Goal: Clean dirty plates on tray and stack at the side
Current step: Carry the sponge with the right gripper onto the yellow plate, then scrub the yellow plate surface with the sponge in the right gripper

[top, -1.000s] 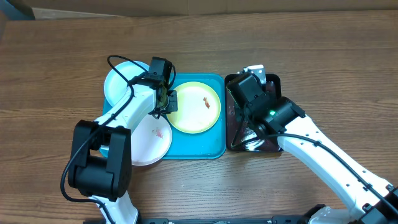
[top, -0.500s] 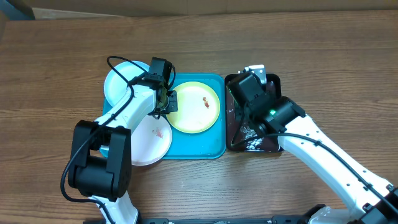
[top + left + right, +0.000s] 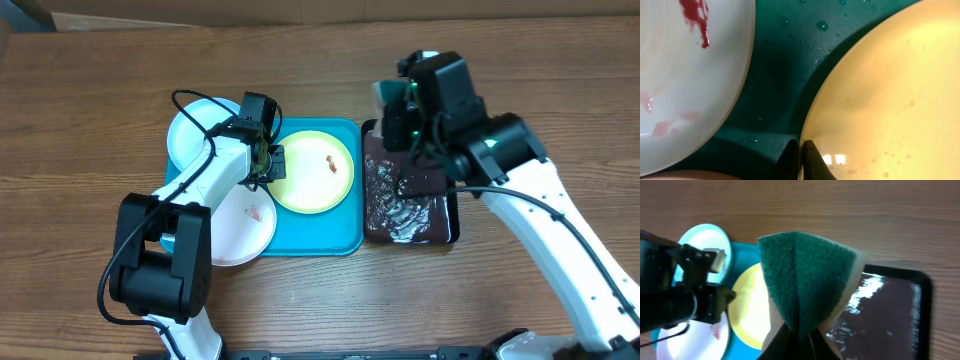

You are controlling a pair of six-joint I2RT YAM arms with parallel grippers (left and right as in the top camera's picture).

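On the turquoise tray (image 3: 310, 235), whose long axis runs left to right, the yellow-green plate (image 3: 312, 172) lies flat. The left gripper (image 3: 268, 164) is apparently pinching its left rim. Over the black tray (image 3: 412, 228), the right gripper (image 3: 799, 332) clamps a folded green sponge (image 3: 805, 275).

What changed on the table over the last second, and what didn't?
The right gripper rose out of the black tray and moved toward the far side of the table, carrying the green sponge pinched in it. The left gripper stayed clamped on the rim of the yellow plate. That plate, the white plate, the light-blue plate and the blue tray stayed put.
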